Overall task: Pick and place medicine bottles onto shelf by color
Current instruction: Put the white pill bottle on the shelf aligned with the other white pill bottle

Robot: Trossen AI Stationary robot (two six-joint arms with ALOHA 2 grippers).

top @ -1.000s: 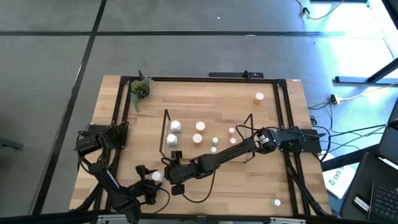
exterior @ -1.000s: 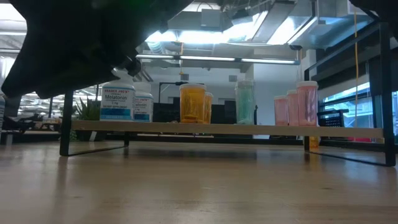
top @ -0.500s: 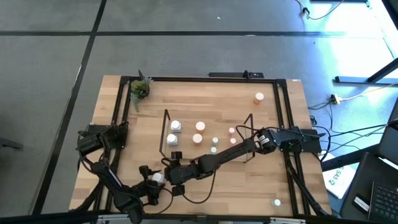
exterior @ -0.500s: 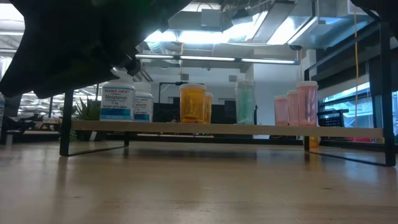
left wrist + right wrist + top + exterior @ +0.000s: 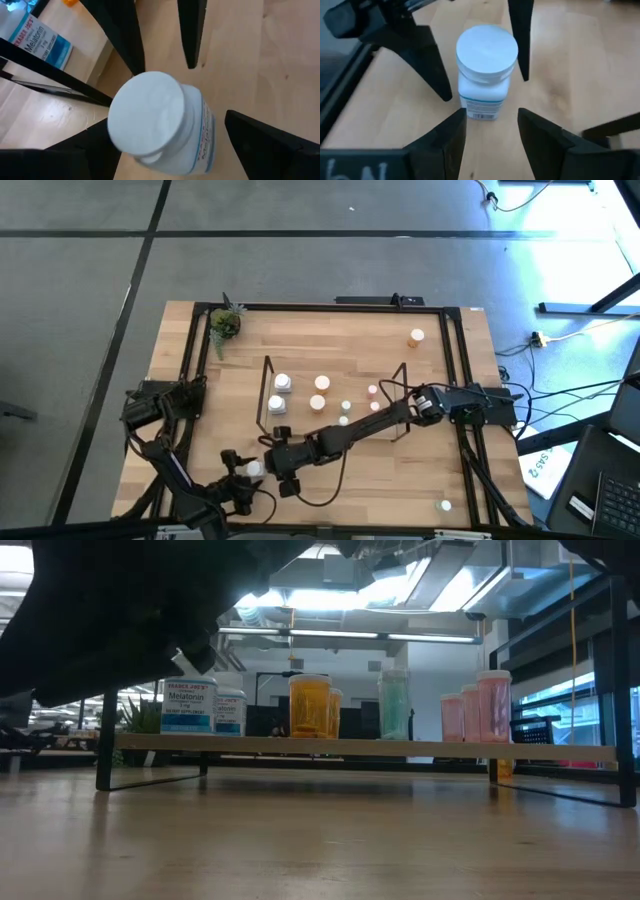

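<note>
Wooden table point(image 5: 440, 380), white bottle point(image 5: 485, 70) upright, cap up, between spread left gripper point(image 5: 165, 145), right gripper point(image 5: 490, 125) open, empty.

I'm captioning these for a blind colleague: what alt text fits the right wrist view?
A white-capped white medicine bottle stands upright on the wood table, just ahead of the right end effector, whose dark fingers are open. The left end effector straddles the bottle from the far side.
</note>
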